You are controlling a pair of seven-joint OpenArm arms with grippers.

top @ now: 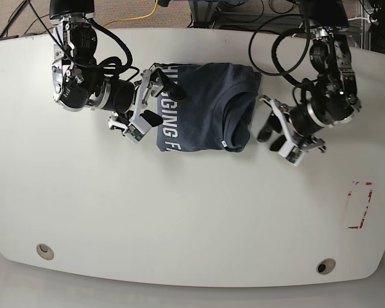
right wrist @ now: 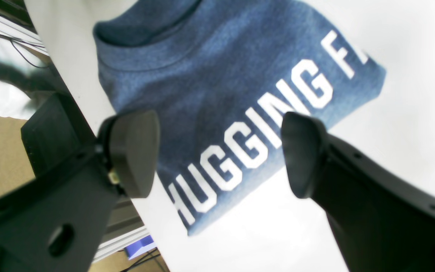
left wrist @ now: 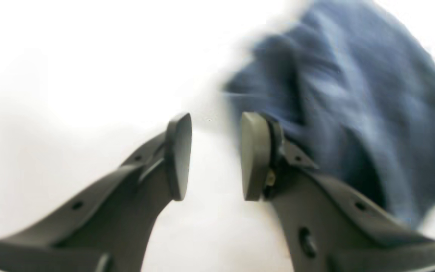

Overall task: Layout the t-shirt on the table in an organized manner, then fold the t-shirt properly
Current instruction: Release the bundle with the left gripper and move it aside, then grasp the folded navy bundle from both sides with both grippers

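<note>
While the folded navy t-shirt (top: 202,106) lay near the white table's (top: 179,212) far edge, the left gripper (left wrist: 216,156) stood partly parted just beside it, empty; the right gripper (right wrist: 219,153) gaped wide over its white lettering (right wrist: 263,139), gripping nothing.

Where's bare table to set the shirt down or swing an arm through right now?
Free: the wide table strip below the t-shirt, running between the two grommet holes and up to the red mark. Crowded: the top middle, where the left gripper and right gripper flank the shirt.
</note>
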